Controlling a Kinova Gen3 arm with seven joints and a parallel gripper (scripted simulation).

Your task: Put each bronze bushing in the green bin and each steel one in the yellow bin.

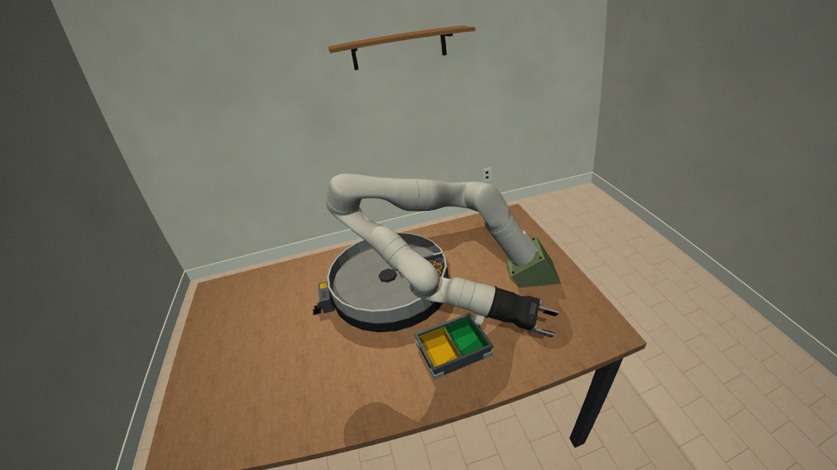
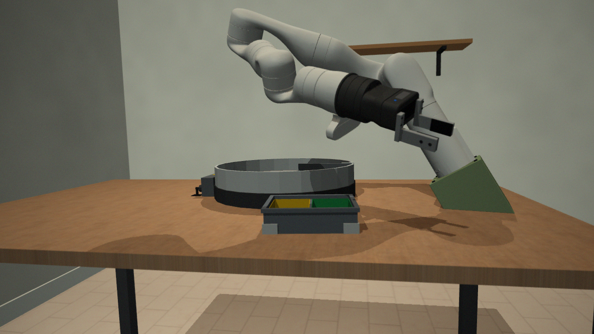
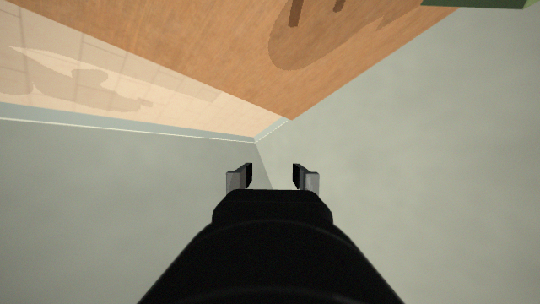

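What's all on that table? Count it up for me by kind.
Robot arm: 1
Turntable: 1
Bins: 2, yellow and green
Small box beside the turntable: 1
Total: 5, not counting the bushings, mostly hidden behind the arm.
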